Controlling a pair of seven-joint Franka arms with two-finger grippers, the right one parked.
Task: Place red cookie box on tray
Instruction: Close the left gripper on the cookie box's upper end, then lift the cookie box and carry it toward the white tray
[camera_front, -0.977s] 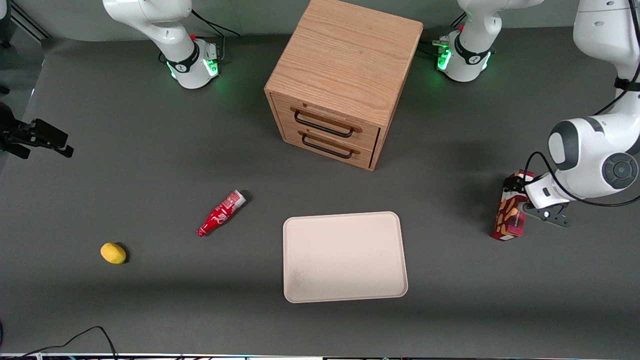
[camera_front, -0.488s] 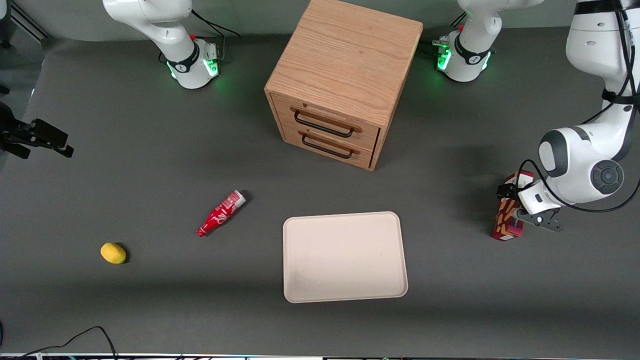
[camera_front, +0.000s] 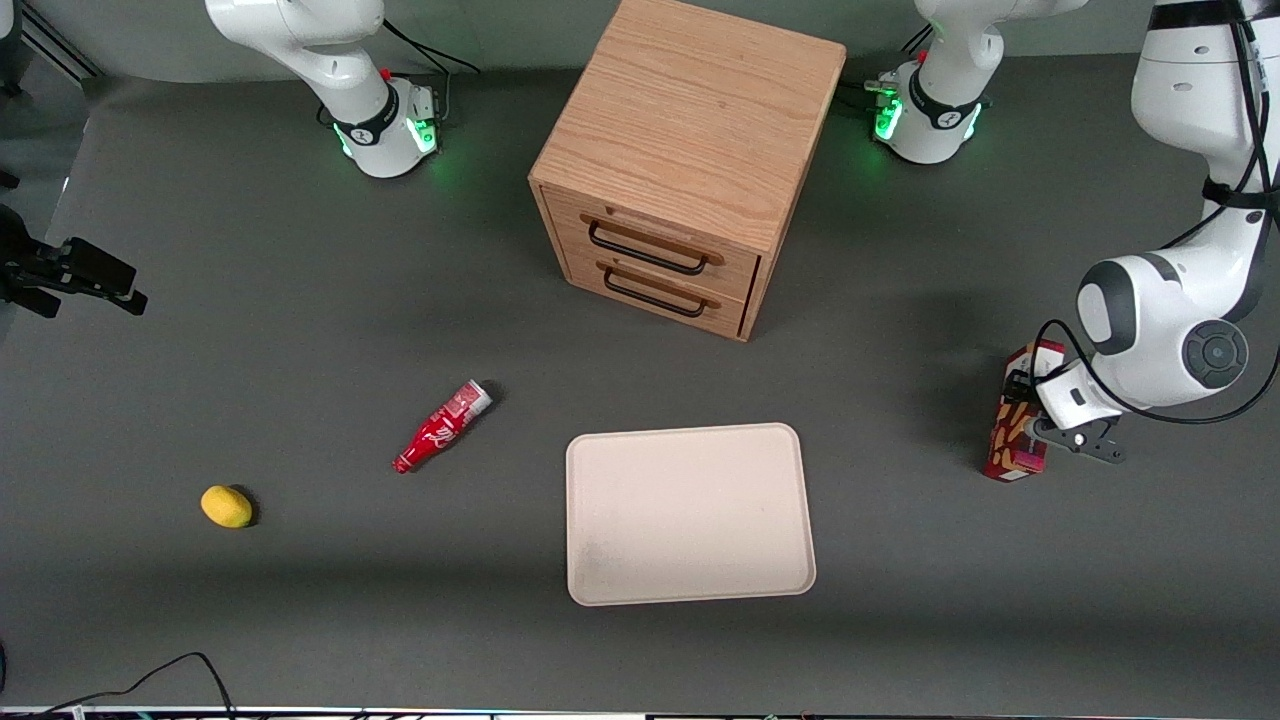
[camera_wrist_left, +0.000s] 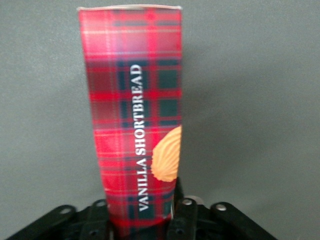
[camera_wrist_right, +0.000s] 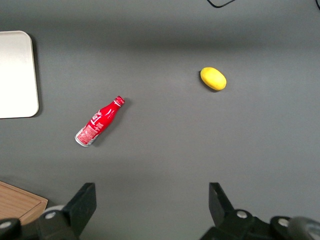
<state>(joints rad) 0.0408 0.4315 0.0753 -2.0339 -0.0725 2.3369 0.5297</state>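
The red cookie box (camera_front: 1012, 440), tartan-patterned with tan cookie pictures, is at the working arm's end of the table, off to the side of the tray. My left gripper (camera_front: 1030, 402) holds it near one end, a finger pressed against each long side. In the left wrist view the red cookie box (camera_wrist_left: 135, 125) stretches away from the gripper (camera_wrist_left: 142, 220) over bare grey table. The cream tray (camera_front: 690, 515) lies flat with nothing on it, nearer the front camera than the cabinet; its corner also shows as the tray (camera_wrist_right: 15, 75).
A wooden two-drawer cabinet (camera_front: 690, 160) stands at the table's middle, both drawers shut. A small red bottle (camera_front: 442, 427) lies beside the tray toward the parked arm's end, and a yellow fruit (camera_front: 226, 506) lies further that way. A black cable (camera_front: 150, 680) lies at the front edge.
The left arm has moved in onto the box, and the fingers have come together against its sides. The box, tray and other objects have stayed where they were.
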